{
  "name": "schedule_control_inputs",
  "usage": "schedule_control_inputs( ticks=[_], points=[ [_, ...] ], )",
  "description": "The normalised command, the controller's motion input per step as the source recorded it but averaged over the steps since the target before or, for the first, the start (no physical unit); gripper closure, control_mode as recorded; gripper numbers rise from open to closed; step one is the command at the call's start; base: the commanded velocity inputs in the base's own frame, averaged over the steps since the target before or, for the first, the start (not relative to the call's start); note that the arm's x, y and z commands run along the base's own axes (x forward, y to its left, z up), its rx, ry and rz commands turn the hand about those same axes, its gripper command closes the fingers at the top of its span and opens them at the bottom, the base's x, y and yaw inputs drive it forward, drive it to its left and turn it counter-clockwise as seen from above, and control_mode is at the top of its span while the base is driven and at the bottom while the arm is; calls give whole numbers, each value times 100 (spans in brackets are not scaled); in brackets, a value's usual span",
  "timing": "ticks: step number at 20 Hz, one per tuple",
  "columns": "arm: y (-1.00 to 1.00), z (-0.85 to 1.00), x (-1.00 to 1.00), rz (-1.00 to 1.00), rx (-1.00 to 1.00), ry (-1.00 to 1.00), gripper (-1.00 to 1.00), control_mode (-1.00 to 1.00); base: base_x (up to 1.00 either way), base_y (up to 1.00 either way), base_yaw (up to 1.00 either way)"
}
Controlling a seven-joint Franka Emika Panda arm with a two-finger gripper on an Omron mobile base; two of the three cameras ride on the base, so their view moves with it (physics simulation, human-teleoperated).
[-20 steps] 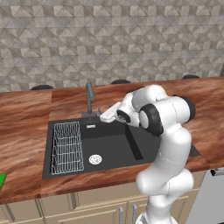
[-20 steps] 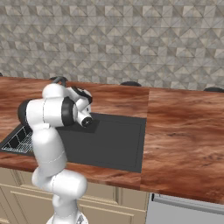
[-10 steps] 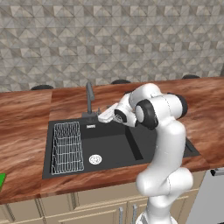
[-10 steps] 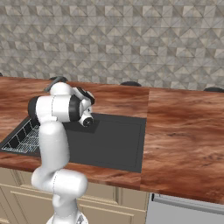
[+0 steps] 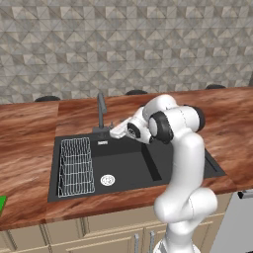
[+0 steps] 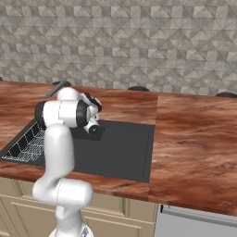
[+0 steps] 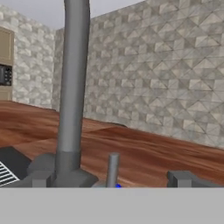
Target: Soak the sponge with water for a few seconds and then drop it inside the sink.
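The sponge [image 5: 1,203] is a green sliver on the wooden counter at the far left edge of the left base view, cut off by the frame. The black sink [image 5: 129,164] lies in front of the arm, its silver drain [image 5: 107,180] near the front wall. My gripper [image 5: 115,132] reaches left to the foot of the grey faucet [image 5: 101,111], far from the sponge. In the hand view my gripper [image 7: 110,179] stands open, with the faucet's small lever [image 7: 113,168] upright between its fingertips [image 7: 181,178]. The water is out of view.
A white wire rack [image 5: 75,165] stands in the sink's left part. The tall faucet column [image 7: 72,87] rises just left of the hand. Wooden counter [image 6: 194,134] stretches to the right, with a stone-tiled wall behind.
The hand has edged a little left and down toward the faucet's base, and the elbow has swung slightly. The sponge has stayed where it was.
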Motion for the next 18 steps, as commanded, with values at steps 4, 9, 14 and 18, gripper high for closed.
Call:
schedule_control_inputs(
  ticks=[4,9,14,18],
  points=[
    [0,-3,31,-6,0,0,-100,-100,0,0,0],
    [6,-4,31,-3,0,0,-100,-100,0,0,0],
    [14,-14,35,0,0,0,-100,-100,0,0,0],
    [9,-28,30,0,0,0,-100,-100,0,0,0]
  ],
)
